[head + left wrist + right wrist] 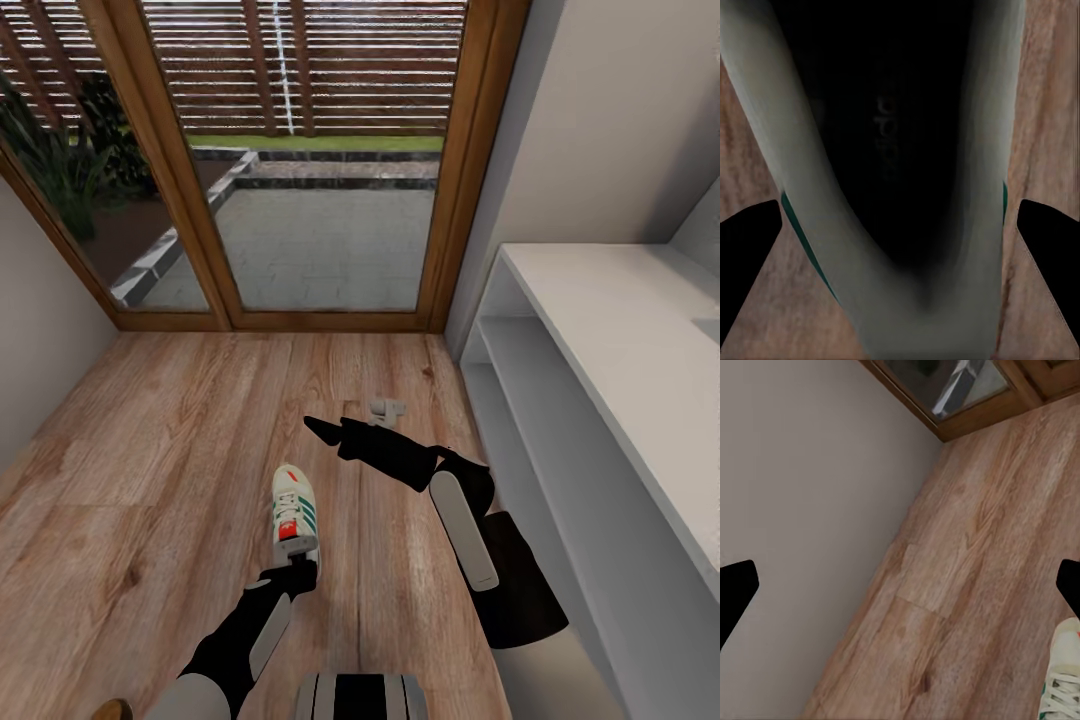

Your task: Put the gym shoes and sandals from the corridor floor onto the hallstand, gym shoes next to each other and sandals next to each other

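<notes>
One gym shoe [295,512], off-white with green stripes and a red-orange heel, lies on the corridor floor [150,470], toe pointing toward the glass door. My left gripper [292,568] hangs open over its heel. In the left wrist view the shoe's dark opening [892,150] sits between the two fingers [750,247]. My right gripper [322,428] is open and empty, a little beyond the shoe and pointing left; its wrist view catches the shoe's toe [1061,679]. The hallstand [600,300] runs along the right wall. A brown piece of what looks like a sandal shows at the bottom left edge of the head view.
A wood-framed glass door [320,150] closes the corridor's far end. A plain wall [40,330] bounds the left side. A small grey part of my right gripper shows near the hallstand's low shelves [540,400]. My right forearm [465,530] hangs close to the hallstand.
</notes>
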Controlling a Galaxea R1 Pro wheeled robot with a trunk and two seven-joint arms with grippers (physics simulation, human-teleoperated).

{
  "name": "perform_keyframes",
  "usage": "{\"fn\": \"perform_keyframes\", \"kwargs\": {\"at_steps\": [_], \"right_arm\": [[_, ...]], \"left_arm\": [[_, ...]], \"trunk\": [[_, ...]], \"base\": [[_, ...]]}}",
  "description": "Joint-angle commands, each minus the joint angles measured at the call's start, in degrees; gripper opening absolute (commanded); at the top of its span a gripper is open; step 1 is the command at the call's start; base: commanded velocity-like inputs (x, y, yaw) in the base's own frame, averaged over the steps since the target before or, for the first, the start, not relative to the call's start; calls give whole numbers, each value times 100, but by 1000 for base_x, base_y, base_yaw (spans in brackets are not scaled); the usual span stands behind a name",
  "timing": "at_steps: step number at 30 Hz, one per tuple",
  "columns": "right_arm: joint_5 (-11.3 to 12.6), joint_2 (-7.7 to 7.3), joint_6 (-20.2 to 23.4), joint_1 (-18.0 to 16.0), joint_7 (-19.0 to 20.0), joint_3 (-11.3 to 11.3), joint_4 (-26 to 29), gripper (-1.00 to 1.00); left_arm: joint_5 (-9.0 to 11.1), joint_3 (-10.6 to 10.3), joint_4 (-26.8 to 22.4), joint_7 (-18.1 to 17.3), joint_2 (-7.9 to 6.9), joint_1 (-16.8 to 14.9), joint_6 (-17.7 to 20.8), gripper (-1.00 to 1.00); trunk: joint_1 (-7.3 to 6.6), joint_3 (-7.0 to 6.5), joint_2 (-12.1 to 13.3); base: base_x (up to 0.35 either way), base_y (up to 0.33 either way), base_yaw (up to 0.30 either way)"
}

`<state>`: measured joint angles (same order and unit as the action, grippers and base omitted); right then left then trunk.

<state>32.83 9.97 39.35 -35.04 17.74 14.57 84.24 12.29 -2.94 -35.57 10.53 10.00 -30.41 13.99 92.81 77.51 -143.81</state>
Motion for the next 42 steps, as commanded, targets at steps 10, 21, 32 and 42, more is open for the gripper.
{"fn": "perform_keyframes", "kwargs": {"at_steps": [10, 21, 32, 42], "right_arm": [[4, 2, 29, -2, 10, 2, 1, 100], [-4, 2, 29, 5, 10, 2, -10, 100], [-54, 1, -5, 23, -4, 396, -22, 100], [-233, -13, -7, 23, -21, 397, -52, 100]], "left_arm": [[54, -14, -11, 21, 0, 0, 8, -100], [25, 9, -409, -8, -122, 27, -42, -100], [63, 56, -1761, -186, -1438, 1121, -417, -100], [30, 1035, -1837, -1453, -1612, 1802, -1104, -100]], "trunk": [[-26, -218, 12], [-55, -481, 27], [-83, -823, 41], [-109, -1134, 55]], "base": [[0, 0, 0], [0, 0, -9], [0, 0, -7], [0, 0, 0]]}}
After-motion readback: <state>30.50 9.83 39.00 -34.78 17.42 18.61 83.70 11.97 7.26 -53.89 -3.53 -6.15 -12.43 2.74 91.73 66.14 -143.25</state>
